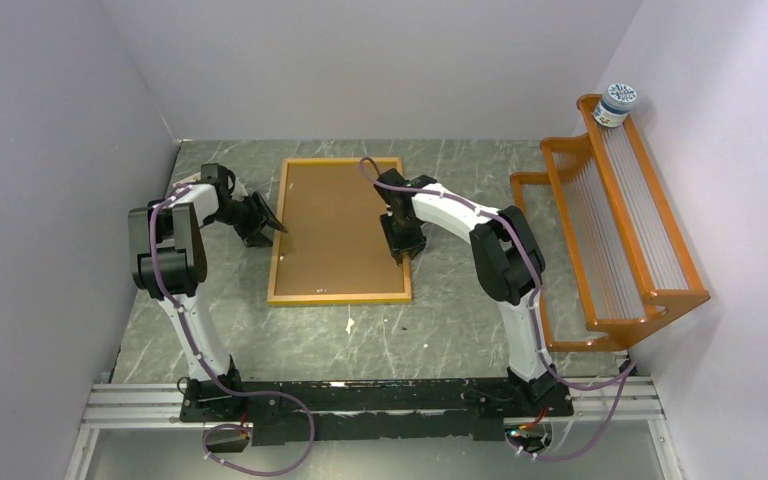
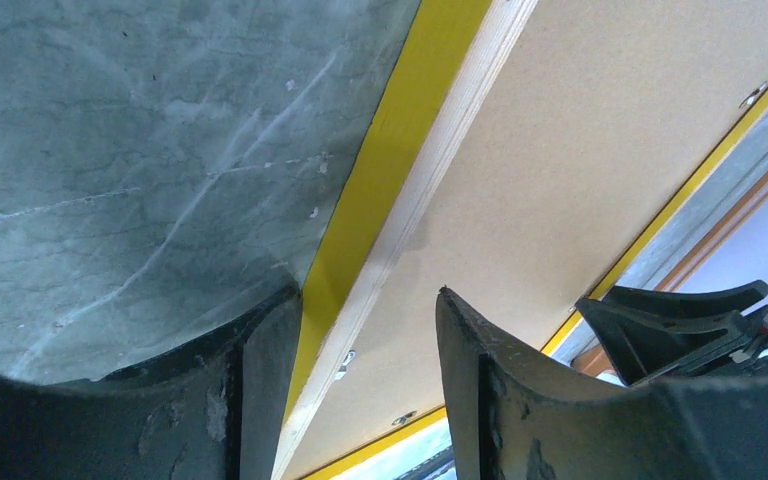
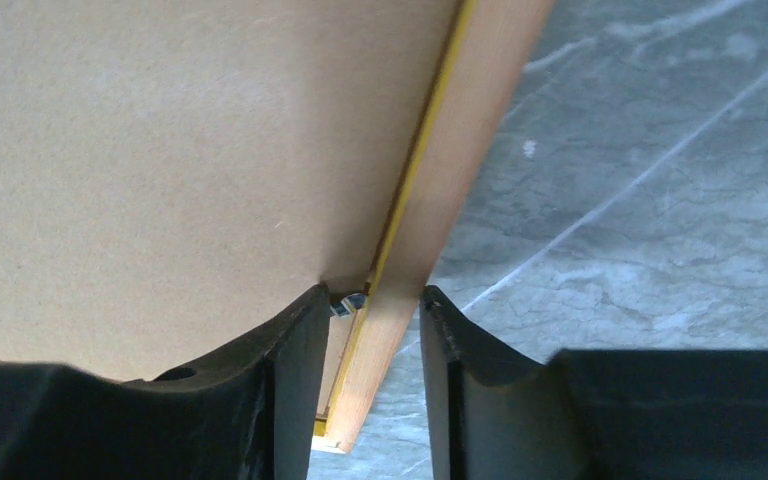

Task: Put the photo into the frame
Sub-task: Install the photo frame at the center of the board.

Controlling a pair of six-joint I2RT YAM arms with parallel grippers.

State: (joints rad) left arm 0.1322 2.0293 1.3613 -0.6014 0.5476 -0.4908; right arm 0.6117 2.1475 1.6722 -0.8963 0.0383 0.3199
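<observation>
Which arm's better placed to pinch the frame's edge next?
Probably the right: the right gripper closely flanks the right rail of the frame, beside a metal clip. The left gripper straddles its rail more loosely.

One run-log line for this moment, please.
left gripper: open astride left border of frame | right gripper: astride right border, grip unclear | backing panel: lying in frame | photo: not in view

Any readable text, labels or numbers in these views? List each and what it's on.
None legible.
Label on the jar on top of the rack: blue and white, print too small to read.
No readable markings visible on the frame or its backing panel.
</observation>
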